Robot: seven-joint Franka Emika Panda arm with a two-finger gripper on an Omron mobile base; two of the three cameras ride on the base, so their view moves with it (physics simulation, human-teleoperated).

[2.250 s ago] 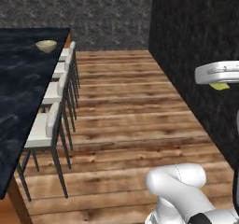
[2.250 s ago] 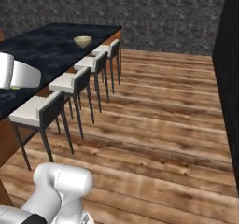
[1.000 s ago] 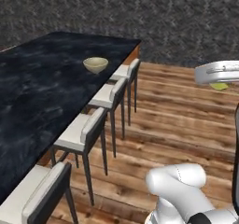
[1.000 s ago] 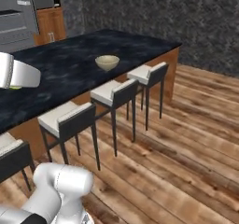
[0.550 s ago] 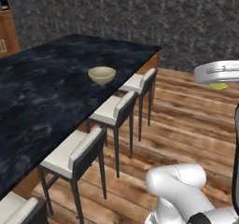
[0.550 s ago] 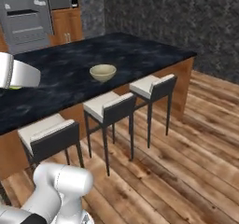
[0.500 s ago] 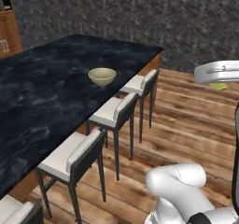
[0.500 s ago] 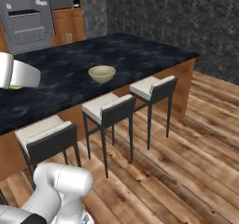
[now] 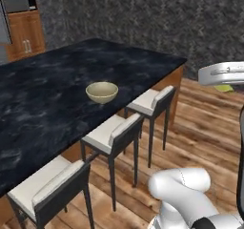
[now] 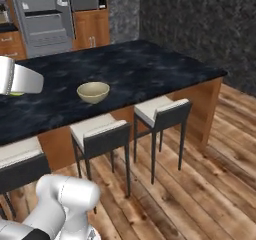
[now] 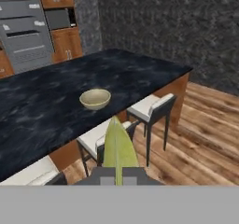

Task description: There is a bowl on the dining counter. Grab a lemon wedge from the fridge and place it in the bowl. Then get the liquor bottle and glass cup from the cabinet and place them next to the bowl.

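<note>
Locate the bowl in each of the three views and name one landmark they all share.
Left base view: the bowl sits left of centre on the dining counter, above the middle stool.
Right base view: upper left of centre, beyond the stools.
Hand view: left of centre, above the lemon wedge in the gripper.
Shared landmark: the counter's black marbled top.

one bowl (image 9: 102, 92), one lemon wedge (image 11: 118, 146), three stools (image 10: 161, 112)

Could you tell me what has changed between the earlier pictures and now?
The base has driven and turned toward the dining counter, so the bowl, far off and small before, now sits close ahead with the stools alongside. Nothing on the counter itself moved. The gripper stays shut on the lemon wedge, carried in the same raised pose.
</note>
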